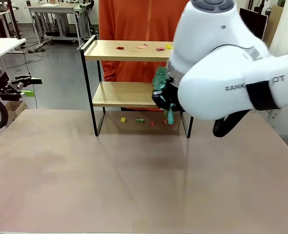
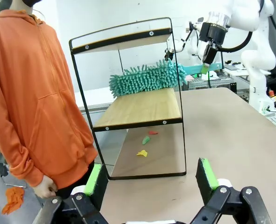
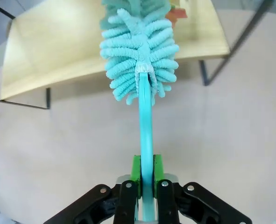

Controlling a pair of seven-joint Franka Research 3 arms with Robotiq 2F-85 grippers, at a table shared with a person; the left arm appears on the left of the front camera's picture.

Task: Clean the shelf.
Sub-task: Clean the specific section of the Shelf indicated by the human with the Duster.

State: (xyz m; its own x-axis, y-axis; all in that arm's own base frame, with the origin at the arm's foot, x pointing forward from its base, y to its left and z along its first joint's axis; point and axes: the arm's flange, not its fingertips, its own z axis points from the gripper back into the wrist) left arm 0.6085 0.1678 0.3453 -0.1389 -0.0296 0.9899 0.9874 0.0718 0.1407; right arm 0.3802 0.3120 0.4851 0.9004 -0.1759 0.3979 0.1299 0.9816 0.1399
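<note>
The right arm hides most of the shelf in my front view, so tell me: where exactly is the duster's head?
Observer: The left wrist view shows the head of the duster between the two boards of the shelf, over the lower one; I can't tell whether it touches.
Operator: Is it gripped properly?
Observer: The right claw is shut on its handle, with a pad on each side.
Operator: And the left claw?
Observer: The left claw is open and empty, facing the shelf's end.

Bright, even light; wide-angle edge distortion.
</note>
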